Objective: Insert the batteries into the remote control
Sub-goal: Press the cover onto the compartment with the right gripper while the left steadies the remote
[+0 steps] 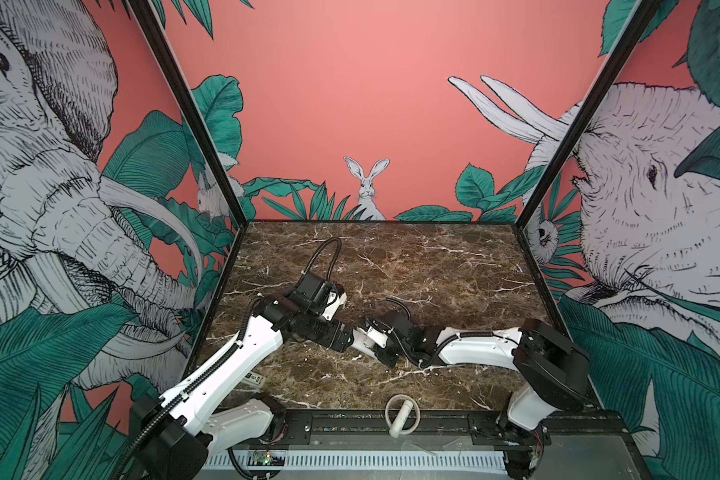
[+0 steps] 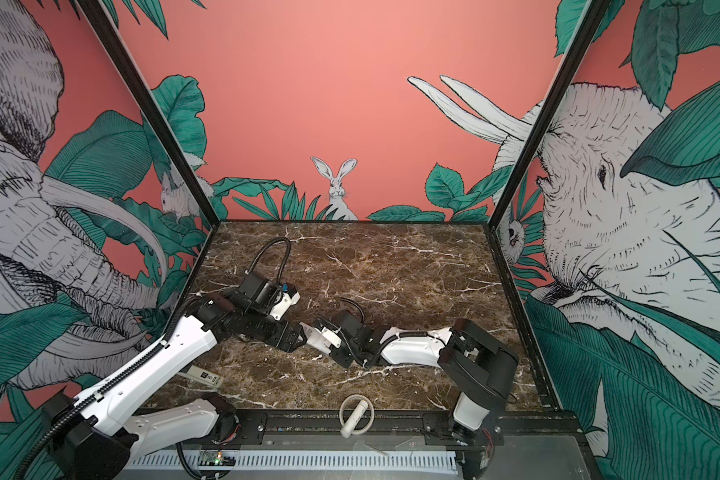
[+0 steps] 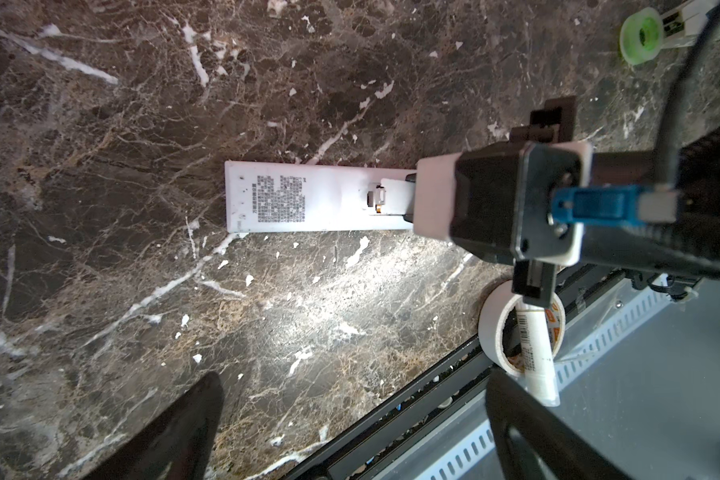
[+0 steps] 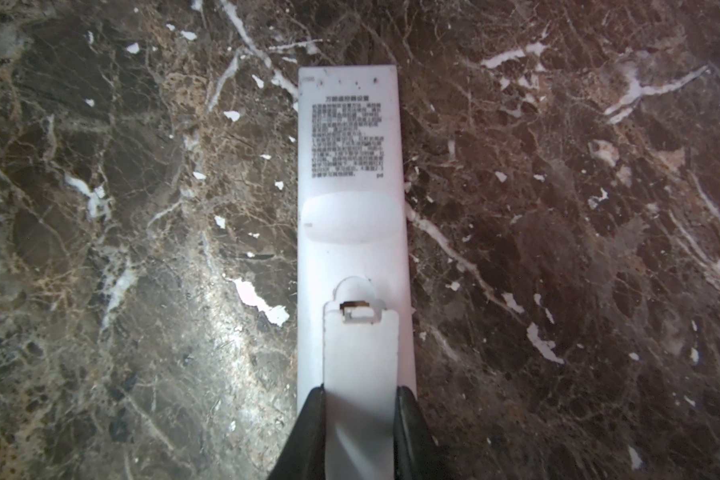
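The brown marble table point(image 1: 433, 266) carries little clutter. A white tape roll point(image 1: 387, 409) with a white tube point(image 1: 400, 420) through it sits on the front rail, a green roll point(image 3: 641, 37) lies further off, and a white labelled piece point(image 2: 208, 377) pokes out from under the left forearm. In both top views the 2 arms meet over the front half of the table and cover almost all of the remote. In the left wrist view the right arm's camera block hides the remote's compartment end.

The remote control point(image 4: 350, 166) lies flat on the marble, plain back up. Its long axis runs in line with the right gripper point(image 4: 361, 392), and the end with printed text points straight away from it.

The right gripper's 2 fingers point(image 4: 316, 415) are clamped on the long edges of the small white cover point(image 4: 360, 357), which lies over the remote's near end – whether it is seated I cannot tell. The left gripper point(image 3: 354, 382) hangs beside the remote, touching nothing – its jaws are spread wide.
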`<action>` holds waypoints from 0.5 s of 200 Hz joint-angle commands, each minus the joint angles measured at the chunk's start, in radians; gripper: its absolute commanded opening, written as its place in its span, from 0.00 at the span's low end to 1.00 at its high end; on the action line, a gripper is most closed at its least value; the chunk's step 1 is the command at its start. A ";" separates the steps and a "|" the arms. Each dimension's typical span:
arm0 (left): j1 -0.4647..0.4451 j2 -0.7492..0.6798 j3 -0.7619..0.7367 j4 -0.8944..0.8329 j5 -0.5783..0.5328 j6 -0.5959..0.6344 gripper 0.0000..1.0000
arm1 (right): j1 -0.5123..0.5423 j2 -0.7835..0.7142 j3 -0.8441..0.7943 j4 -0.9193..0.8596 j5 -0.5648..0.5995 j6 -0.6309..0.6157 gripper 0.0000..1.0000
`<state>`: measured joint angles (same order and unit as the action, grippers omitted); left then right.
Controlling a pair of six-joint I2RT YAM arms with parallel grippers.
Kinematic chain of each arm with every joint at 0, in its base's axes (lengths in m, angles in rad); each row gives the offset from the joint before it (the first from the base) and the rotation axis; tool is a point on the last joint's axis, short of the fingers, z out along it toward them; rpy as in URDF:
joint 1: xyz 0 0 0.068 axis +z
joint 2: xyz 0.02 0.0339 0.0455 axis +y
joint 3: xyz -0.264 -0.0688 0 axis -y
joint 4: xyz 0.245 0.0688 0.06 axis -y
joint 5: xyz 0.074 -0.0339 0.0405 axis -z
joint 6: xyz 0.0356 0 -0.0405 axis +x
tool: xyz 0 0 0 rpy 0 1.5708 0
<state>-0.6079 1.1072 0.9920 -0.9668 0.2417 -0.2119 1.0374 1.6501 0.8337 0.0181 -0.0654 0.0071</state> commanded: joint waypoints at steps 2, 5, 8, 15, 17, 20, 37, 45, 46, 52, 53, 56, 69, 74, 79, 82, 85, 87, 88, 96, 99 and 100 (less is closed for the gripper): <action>0.005 -0.014 -0.013 -0.006 -0.012 0.004 0.99 | -0.007 0.007 0.001 -0.031 -0.019 -0.012 0.22; 0.005 -0.014 -0.013 -0.005 -0.012 0.003 0.99 | -0.007 0.005 0.000 -0.032 -0.019 -0.013 0.23; 0.004 -0.013 -0.013 -0.005 -0.011 0.004 0.99 | -0.006 0.003 -0.001 -0.033 -0.018 -0.013 0.23; 0.004 -0.013 -0.013 -0.004 -0.010 0.003 0.99 | -0.007 0.002 -0.001 -0.037 -0.018 -0.013 0.24; 0.005 -0.013 -0.013 -0.003 -0.010 0.003 0.99 | -0.007 0.002 -0.001 -0.039 -0.019 -0.013 0.25; 0.004 -0.012 -0.013 -0.004 -0.010 0.003 0.99 | -0.007 0.001 -0.002 -0.041 -0.019 -0.012 0.25; 0.004 -0.011 -0.013 -0.002 -0.010 0.003 0.99 | -0.006 -0.004 -0.001 -0.044 -0.018 -0.013 0.31; 0.005 -0.011 -0.013 -0.002 -0.011 0.003 0.99 | -0.006 -0.005 -0.002 -0.046 -0.019 -0.012 0.33; 0.005 -0.012 -0.013 -0.003 -0.012 0.003 0.99 | -0.006 -0.006 -0.001 -0.046 -0.018 -0.012 0.33; 0.004 -0.010 -0.013 -0.003 -0.011 0.003 0.99 | -0.006 -0.009 0.002 -0.048 -0.017 -0.013 0.35; 0.004 -0.011 -0.013 -0.003 -0.011 0.003 0.99 | -0.006 -0.009 0.002 -0.049 -0.017 -0.013 0.35; 0.005 -0.011 -0.013 -0.003 -0.011 0.004 0.99 | -0.006 -0.010 0.004 -0.048 -0.019 -0.013 0.36; 0.005 -0.012 -0.013 -0.002 -0.011 0.004 0.99 | -0.005 -0.014 0.011 -0.055 -0.021 -0.014 0.40; 0.005 -0.010 -0.012 -0.002 -0.011 0.005 0.99 | -0.007 -0.016 0.015 -0.057 -0.023 -0.015 0.40; 0.005 -0.010 -0.013 -0.003 -0.011 0.005 0.99 | -0.007 -0.020 0.018 -0.060 -0.025 -0.014 0.41; 0.005 -0.010 -0.013 -0.002 -0.011 0.005 0.99 | -0.005 -0.023 0.020 -0.062 -0.026 -0.015 0.42; 0.005 -0.012 -0.014 -0.002 -0.010 0.005 0.99 | -0.006 -0.025 0.022 -0.065 -0.029 -0.013 0.42; 0.004 -0.012 -0.015 -0.002 -0.010 0.005 0.99 | -0.005 -0.027 0.023 -0.065 -0.030 -0.014 0.43; 0.005 -0.012 -0.014 -0.002 -0.010 0.005 0.99 | -0.006 -0.029 0.024 -0.066 -0.031 -0.014 0.43; 0.005 -0.013 -0.015 -0.003 -0.010 0.003 0.99 | -0.005 -0.038 0.029 -0.071 -0.036 -0.013 0.45; 0.004 -0.013 -0.015 -0.001 -0.011 0.004 0.99 | -0.005 -0.042 0.031 -0.073 -0.039 -0.013 0.46; 0.004 -0.012 -0.016 0.000 -0.011 0.003 0.99 | -0.006 -0.042 0.032 -0.074 -0.040 -0.013 0.46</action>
<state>-0.6079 1.1072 0.9920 -0.9665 0.2420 -0.2119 1.0374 1.6451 0.8352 -0.0231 -0.0757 -0.0010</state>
